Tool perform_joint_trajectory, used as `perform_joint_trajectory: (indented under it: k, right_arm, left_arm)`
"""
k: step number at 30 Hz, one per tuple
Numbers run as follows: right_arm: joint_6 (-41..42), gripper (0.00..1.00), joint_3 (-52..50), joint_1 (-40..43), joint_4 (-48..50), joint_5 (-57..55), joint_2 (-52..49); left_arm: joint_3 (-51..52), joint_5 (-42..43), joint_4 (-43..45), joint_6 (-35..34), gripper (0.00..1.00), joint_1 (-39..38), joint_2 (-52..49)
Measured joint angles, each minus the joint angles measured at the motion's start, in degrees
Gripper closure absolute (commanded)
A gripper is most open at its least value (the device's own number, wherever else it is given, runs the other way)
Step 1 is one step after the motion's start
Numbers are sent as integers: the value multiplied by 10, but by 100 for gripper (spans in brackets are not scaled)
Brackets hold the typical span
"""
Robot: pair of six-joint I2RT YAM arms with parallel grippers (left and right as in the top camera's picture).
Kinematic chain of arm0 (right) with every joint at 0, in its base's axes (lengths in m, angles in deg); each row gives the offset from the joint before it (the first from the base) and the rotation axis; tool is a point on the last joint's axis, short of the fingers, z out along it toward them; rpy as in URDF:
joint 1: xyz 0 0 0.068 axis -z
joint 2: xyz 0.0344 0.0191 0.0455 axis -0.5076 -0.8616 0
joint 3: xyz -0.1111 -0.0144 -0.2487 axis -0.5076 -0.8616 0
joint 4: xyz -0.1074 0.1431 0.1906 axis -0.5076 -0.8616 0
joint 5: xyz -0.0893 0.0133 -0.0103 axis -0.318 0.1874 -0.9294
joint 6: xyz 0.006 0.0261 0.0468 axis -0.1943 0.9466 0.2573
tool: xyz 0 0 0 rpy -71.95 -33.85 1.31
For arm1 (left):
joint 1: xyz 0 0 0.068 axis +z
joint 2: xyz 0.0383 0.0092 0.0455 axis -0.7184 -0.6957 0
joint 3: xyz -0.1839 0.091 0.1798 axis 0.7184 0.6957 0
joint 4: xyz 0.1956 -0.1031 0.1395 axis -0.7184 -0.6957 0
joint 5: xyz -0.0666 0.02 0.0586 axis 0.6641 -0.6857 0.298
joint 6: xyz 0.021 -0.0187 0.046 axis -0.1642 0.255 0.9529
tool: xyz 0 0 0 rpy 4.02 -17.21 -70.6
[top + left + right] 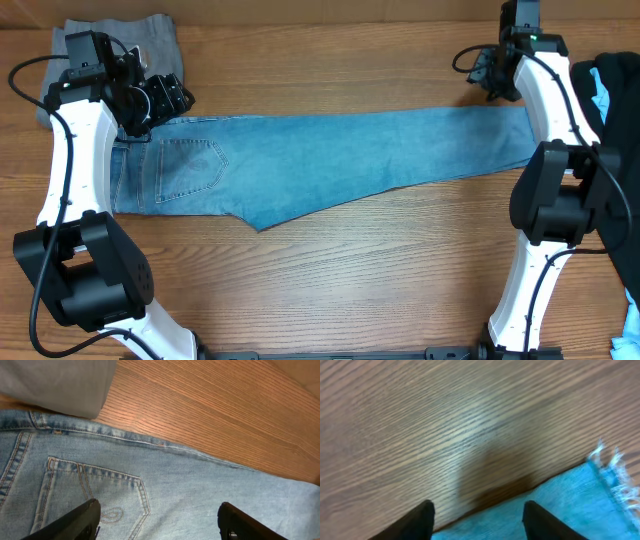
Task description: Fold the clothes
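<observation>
The jeans (330, 155) are lying flat on the table (350, 270) with their waistband touching the near edge of the grey trousers (125, 40) and their legs stretching straight away from those trousers toward the black garment (612, 80), which is sitting at the far end. Only one back pocket (95, 495) is showing and the legs are reading as a single strip. One leg therefore appears to be lying on the other already, so the lengthwise fold is probably done, though the underside is hidden. No crosswise fold is showing yet, and the full length is still laid out. What remains is bringing the hem end over toward the waist end beside the grey trousers, likely more than once. The left gripper (157, 522) is hovering just beside the grey trousers over the pocket area, its fingers spread wide and gripping nothing. The right gripper (477, 517) is hanging at the end farthest from the grey trousers, close to the frayed hem (610, 467). Its fingers are parted above the edge where denim meets wood, and they too are holding nothing.
</observation>
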Motion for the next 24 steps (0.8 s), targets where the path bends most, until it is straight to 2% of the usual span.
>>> perform_joint_trajectory:
  k: [4,14,16,18,21,24]
  right_arm:
    - [2,36,-10,-4,6,12,-11]
    - [16,48,-18,-5,-15,15,-54]
    - [16,58,-18,-5,-25,11,-54]
    - [19,76,-18,-5,-28,6,-54]
    - [17,96,-18,-5,-32,-5,-55]
    - [19,96,-12,-7,-45,-25,-55]
  left_arm:
    - [0,0,0,0,21,0,0]
    - [0,0,0,2,21,0,0]
    - [0,0,0,2,21,0,0]
    - [0,0,-2,2,21,0,0]
    - [0,0,-2,2,20,0,0]
    - [0,0,-2,2,20,0,0]
